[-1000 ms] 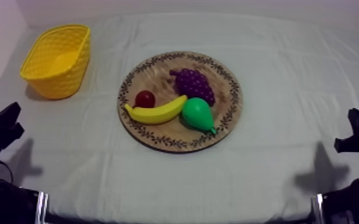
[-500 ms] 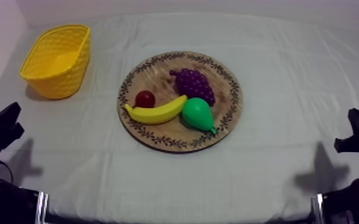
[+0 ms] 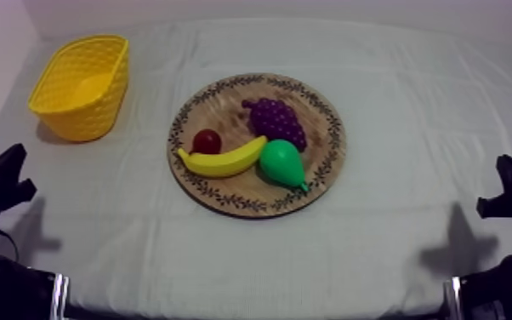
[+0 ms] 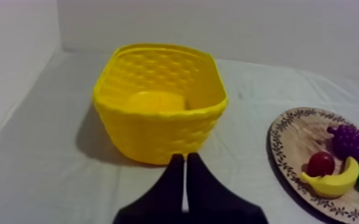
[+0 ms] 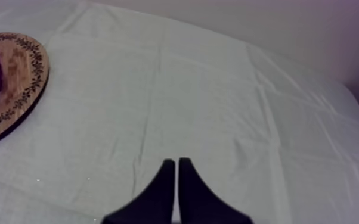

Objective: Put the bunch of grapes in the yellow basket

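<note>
waiting on the wooden board [image 3: 221,106], the bunch of grapes [image 3: 275,120] is untouched; the yellow basket [image 3: 79,112] holds nothing; left gripper [image 4: 185,156] and right gripper [image 5: 173,161] are clenched, empty.

Purple grapes [image 3: 276,121], yellow basket [image 3: 76,123]

Far left on bench [image 3: 412,170]: basket [image 3: 81,85]. Board [image 3: 225,111] mid-bench, to its right, well apart. On board: grapes [image 3: 276,119] far side, banana [image 3: 223,159] near-left, pear [image 3: 282,162] near-right, touching banana's tip.
</note>
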{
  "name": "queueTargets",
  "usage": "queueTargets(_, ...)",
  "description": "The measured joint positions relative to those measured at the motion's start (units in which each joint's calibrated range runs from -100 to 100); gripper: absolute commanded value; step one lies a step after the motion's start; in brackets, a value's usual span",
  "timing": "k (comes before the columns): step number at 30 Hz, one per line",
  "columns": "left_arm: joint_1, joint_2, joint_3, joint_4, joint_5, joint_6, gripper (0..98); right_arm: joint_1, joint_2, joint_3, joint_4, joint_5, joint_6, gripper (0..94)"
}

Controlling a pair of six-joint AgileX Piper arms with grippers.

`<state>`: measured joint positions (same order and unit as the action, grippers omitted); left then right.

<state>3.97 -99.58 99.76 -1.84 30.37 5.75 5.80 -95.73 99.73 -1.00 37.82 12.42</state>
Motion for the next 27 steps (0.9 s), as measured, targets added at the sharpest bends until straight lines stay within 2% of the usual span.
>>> queueTargets(6,1.44,4.97,-3.67,-0.29,-1.15,-0.16,0.0,0.00,0.00,0.00,0.00,0.00,0.00,0.2)
queueTargets(13,4.25,15.82,-14.48,-0.94,-0.67,-0.15,0.0,0.00,0.00,0.00,0.00,0.00,0.00,0.2)
queueTargets(27,11.07,39.76,-32.87,-1.00,-2.45,-2.29,0.0,0.00,0.00,0.00,0.00,0.00,-0.03,0.2)
